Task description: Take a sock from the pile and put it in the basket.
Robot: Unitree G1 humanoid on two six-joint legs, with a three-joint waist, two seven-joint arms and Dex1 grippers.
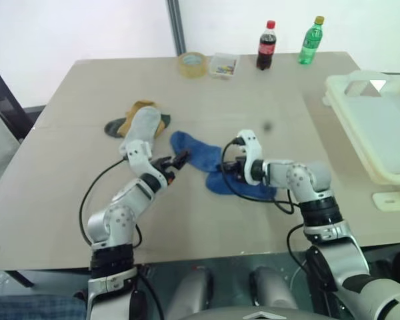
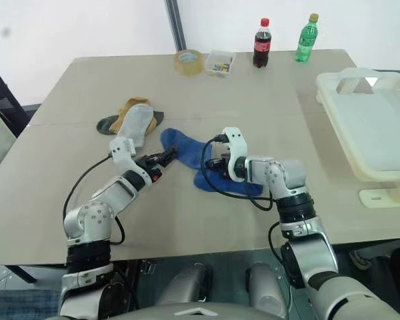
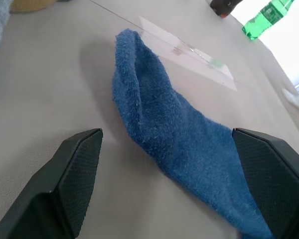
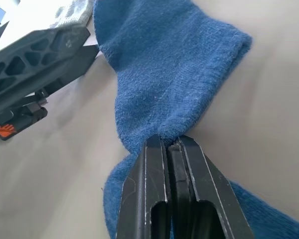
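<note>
We are early in the task: the right gripper (image 4: 170,145) has its fingers pressed together on a fold of the blue sock (image 1: 199,155), which lies flat on the table (image 1: 73,200) at the centre of the head view. The left gripper (image 1: 175,162) sits just beside the sock's left end with its fingers spread wide, holding nothing. The rest of the pile (image 1: 139,123) lies up and to the left, grey and mustard socks overlapping. The basket (image 1: 377,127) waits at the right edge of the frame, with no sock in it. In our judgement the lift, the carry to the right and the release are all left to do
</note>
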